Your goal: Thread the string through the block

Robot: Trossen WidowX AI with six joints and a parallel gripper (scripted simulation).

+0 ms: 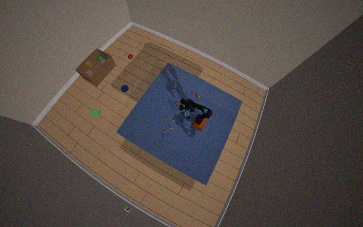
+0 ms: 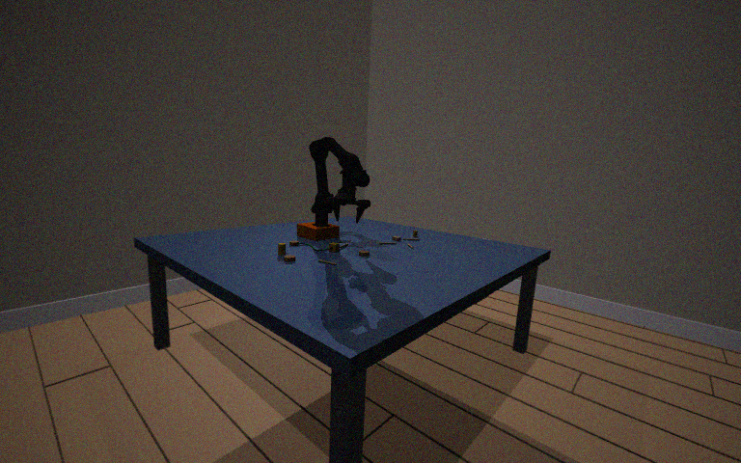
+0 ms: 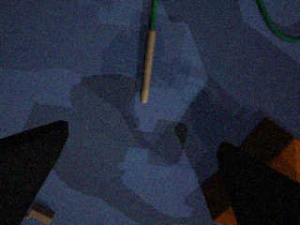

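Observation:
My gripper is wide open and empty, raised above the table. The stick on the string lies on the table, ahead of the fingertips in the wrist view. Green string leaves its far end and runs out of the top; more string curves at the upper right. What looks like the block stands beside the stick in the exterior view. The arm hides it in the top view. Whether the string passes through it cannot be told. The likely button lies to its left.
The orange base is at the wrist view's lower right. Loose sticks and small wooden pieces lie around. A cylinder stands left of the block in the exterior view.

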